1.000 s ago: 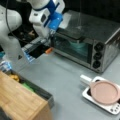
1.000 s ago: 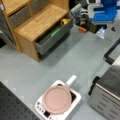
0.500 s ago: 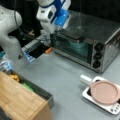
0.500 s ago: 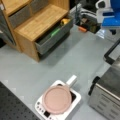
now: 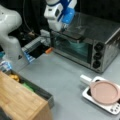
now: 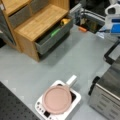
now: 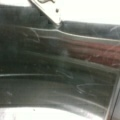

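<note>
The toaster oven (image 5: 86, 41) stands on the grey desk (image 5: 62, 80) at the right and far side in a front view, its long axis running from the far left toward the near right. Its glass door (image 5: 72, 48) faces the near left, and its three black knobs (image 5: 97, 55) sit in a column at the right end of that face. In a front view from the opposite side only its near corner (image 6: 107, 90) shows at the right edge.

The gripper (image 5: 65, 27) is right over the oven's top left corner, above the dark handle bar (image 5: 72, 35) along the upper edge of the door, and seems to touch or nearly touch it. How far the fingers are apart I cannot tell, nor whether they have hold of the handle; the blue and white wrist covers them. The wrist view is filled by the oven's scratched, shiny surface (image 7: 60, 75), with one pale finger (image 7: 48, 11) at the top.

Nearer on the desk, a pink pan (image 5: 104, 92) rests on a small white cooker (image 5: 111, 108), its pale handle (image 5: 85, 79) pointing to the far left. At the near left is a wooden cabinet (image 5: 17, 100) with an open drawer (image 6: 53, 33).
</note>
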